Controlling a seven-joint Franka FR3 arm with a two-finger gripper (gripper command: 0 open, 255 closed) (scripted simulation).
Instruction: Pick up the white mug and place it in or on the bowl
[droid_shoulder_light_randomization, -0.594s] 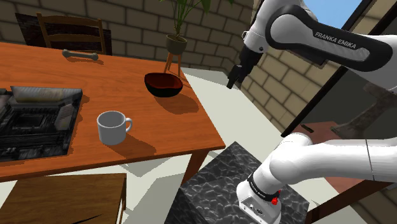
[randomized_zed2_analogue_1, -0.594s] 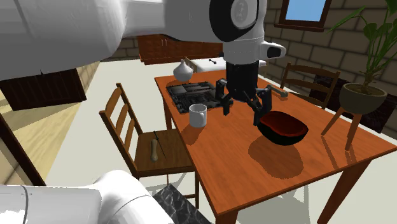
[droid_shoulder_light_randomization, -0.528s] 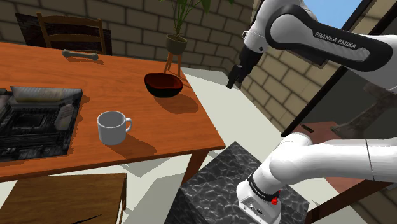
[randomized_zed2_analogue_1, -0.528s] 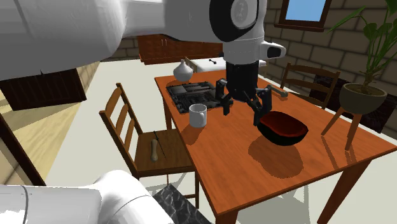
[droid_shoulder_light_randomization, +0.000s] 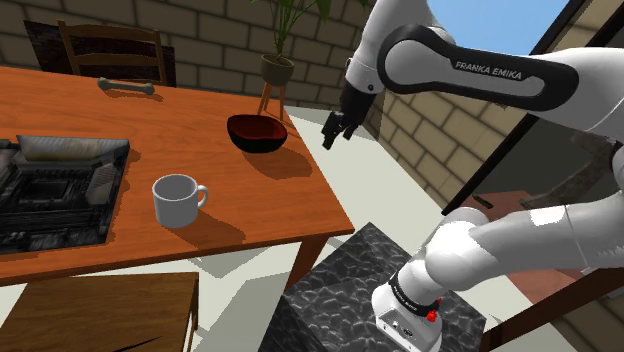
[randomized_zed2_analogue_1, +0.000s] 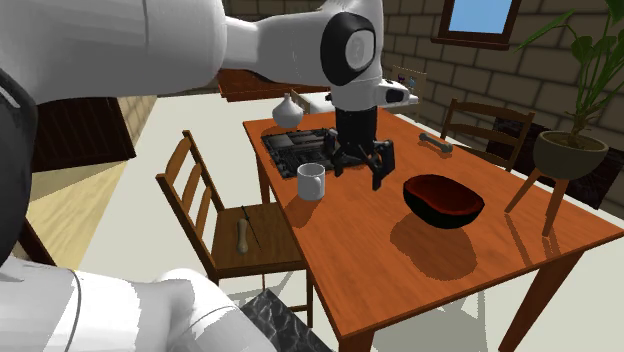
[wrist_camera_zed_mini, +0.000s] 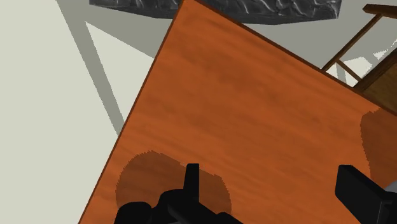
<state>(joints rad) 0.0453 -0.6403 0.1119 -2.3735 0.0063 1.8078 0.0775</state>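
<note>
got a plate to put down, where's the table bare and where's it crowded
Bare: the corner by the stand, bordered by the mug, the bowl and the table edge; also the wide strip between the board, the grey bar and the bowl. Crowded: around the board, with the mug just beside it.

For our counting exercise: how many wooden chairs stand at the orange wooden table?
2. One wooden chair stands at the second exterior view's left of the orange table, the other at its far side. The white arm may hide others.
</note>
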